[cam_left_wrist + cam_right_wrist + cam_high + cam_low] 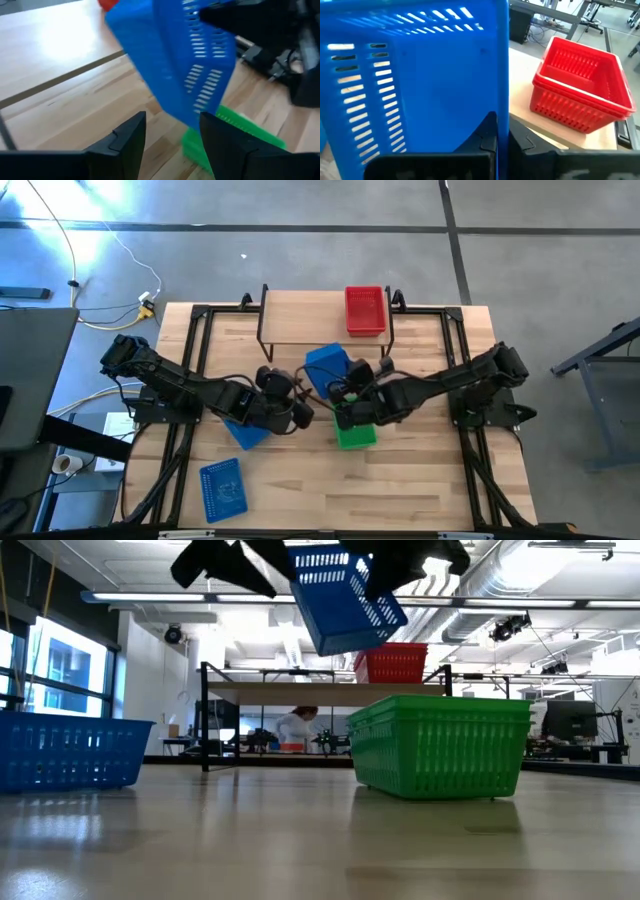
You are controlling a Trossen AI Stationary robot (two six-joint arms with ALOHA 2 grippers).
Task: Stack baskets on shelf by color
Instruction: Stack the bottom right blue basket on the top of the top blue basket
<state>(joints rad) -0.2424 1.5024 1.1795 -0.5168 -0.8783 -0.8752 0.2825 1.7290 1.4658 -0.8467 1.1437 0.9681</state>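
Note:
My right gripper (347, 388) is shut on a blue basket (328, 365), held tilted in the air before the shelf (300, 315); the basket also shows in the low view (345, 595). A red basket (365, 310) stands on the shelf's right end. My left gripper (172, 145) is open and empty, near the held basket without touching it; in the high view it (300, 415) is at the table's middle. A green basket (355, 435) stands on the table below my right arm. My right gripper pinches one wall of the blue basket at its rim (505, 115), with one finger (485, 135) on one face of the wall and the other on the other face. The basket is lifted clear of the table and tilted, higher than the shelf top.
A second blue basket (245, 430) lies under my left arm, and a third (222, 488) lies near the table's front left. The shelf's left and middle parts are bare. A person shows in the room far behind the table (297, 728).

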